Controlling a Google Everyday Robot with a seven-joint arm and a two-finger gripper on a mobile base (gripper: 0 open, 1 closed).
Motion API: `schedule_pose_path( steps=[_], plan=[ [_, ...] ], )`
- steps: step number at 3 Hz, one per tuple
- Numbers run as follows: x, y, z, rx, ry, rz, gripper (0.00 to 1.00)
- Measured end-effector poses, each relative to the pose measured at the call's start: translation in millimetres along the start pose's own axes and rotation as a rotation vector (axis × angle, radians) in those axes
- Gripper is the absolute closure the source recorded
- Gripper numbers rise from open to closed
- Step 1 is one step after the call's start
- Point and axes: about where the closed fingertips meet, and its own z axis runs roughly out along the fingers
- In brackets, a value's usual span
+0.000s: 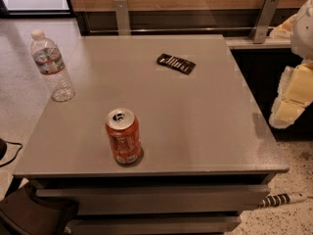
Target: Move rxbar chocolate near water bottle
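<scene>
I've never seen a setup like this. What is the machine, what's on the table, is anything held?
One picture, looking down on a grey table; the camera's mounting is unknown. The machine is a wheeled robot with one arm: only pale cream parts show at the right edge, ending in its gripper, beside the table and touching nothing on it. On the table: a clear ribbed plastic water bottle with white cap, upright at the left; a small flat black wrapped rxbar chocolate lying toward the back; an orange soda can standing near the front.
</scene>
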Motion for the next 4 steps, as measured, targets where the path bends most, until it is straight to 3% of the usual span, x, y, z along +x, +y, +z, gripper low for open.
schedule_pose_path(
  steps=[1,2,3,4],
  plan=[
    [-2.8,-7.4,-0.4,0.007,-0.003,0.001,0.00],
    [-21.1,-45.0,8.9,0.036,-0.102,0.064,0.00],
    [-46.9,-87.0,47.2,0.028,-0.283,0.156,0.00],
    [-71.5,-105.7,82.4,0.002,-0.528,0.251,0.00]
  ],
)
